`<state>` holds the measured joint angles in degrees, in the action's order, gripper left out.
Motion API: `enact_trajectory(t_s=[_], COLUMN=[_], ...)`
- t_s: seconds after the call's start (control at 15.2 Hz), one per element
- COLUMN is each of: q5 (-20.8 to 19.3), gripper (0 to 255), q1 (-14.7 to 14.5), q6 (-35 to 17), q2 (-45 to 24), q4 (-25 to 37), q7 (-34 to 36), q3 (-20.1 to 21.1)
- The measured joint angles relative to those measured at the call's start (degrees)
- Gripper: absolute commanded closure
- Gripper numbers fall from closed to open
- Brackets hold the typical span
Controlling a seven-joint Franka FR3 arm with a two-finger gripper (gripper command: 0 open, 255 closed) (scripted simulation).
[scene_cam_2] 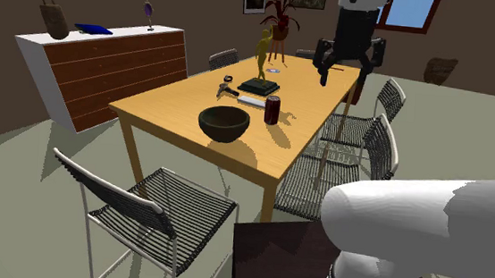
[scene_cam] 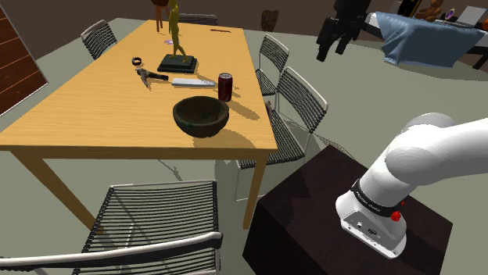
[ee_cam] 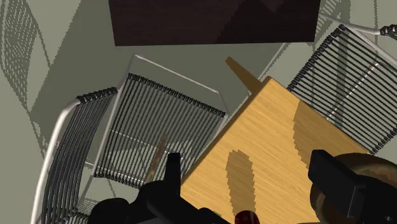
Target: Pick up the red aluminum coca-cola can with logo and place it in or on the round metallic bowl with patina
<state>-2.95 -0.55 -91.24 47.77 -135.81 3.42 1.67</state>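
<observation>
A dark red can [scene_cam: 225,86] with a silver top stands upright on the wooden table [scene_cam: 94,109], just behind a round dark bowl [scene_cam: 201,116]. The two stand close together but do not touch. Both show again in the second exterior view, the can [scene_cam_2: 273,109] and the bowl [scene_cam_2: 223,123]. My black gripper [scene_cam: 331,48] hangs high in the air, well above the table's right side and far from the can [ee_cam: 247,218]. From the wrist, the gripper [ee_cam: 251,165] is open with nothing between its fingers. The bowl's rim [ee_cam: 375,172] lies far below one finger.
On the table behind the can lie a flat silver blade [scene_cam: 191,81], a small tool [scene_cam: 147,76], a ring [scene_cam: 137,61] and a tall statuette on a dark base [scene_cam: 174,47]. Wire chairs [scene_cam: 301,101] line the table's sides. The dark stand [scene_cam: 344,226] sits at the lower right.
</observation>
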Motion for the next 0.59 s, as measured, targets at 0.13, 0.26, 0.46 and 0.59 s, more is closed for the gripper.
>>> enact_trajectory(t_s=[0.13, 0.26, 0.46, 0.59], q5=[0.05, 0.13, 0.59, 0.95], gripper=[0, 0, 0, 0], q1=[-0.04, -0.12, -0.44, -0.72], q6=[-0.85, -3.47, -7.49, -10.4], q2=[-0.81, -3.92, -9.8, -14.04], q4=[-0.1, 0.29, 2.0, 3.21], q7=[-0.01, -0.16, 0.06, 0.37], q3=[0.0, -0.09, 0.25, 0.64])
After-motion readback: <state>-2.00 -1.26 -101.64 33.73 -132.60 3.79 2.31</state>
